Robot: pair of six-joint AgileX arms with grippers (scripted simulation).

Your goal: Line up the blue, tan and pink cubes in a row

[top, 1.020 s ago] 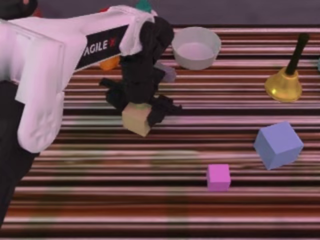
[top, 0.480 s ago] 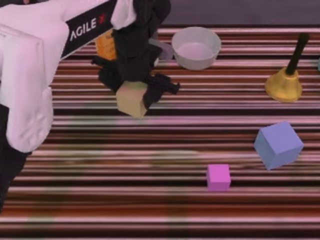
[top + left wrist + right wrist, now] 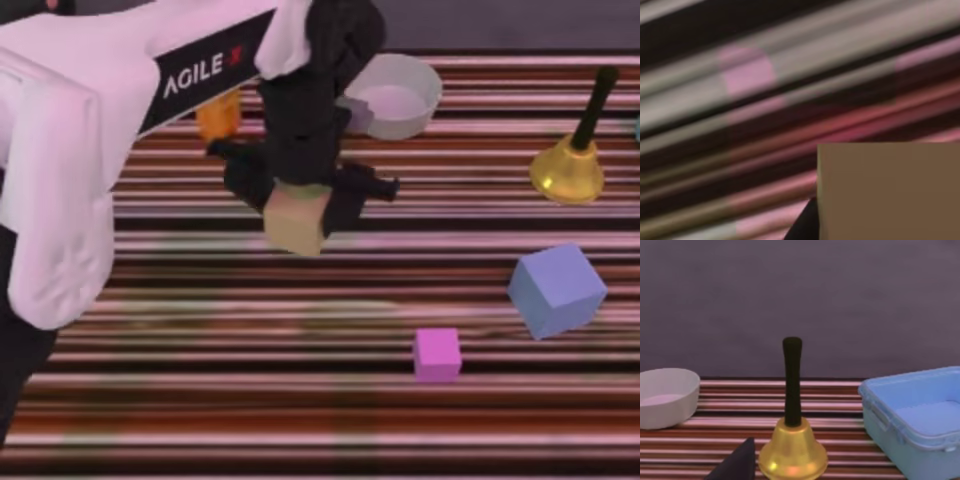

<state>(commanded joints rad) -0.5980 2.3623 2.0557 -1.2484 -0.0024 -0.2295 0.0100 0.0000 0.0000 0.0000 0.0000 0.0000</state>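
Tan cube (image 3: 296,222) pinched in left gripper (image 3: 300,200) fingers, above worktop; looks rigid, light, flat-sided; side faces suit grip.

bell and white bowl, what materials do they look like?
Bell: body looks like polished brass or gold-toned metal, going by its bright highlights; the handle is matte black, perhaps wood or plastic. White bowl: smooth and evenly pale with a soft sheen, so ceramic or plastic; the look leaves that open.

Left hand (image 3: 300,205) clamped, raised mid-table.
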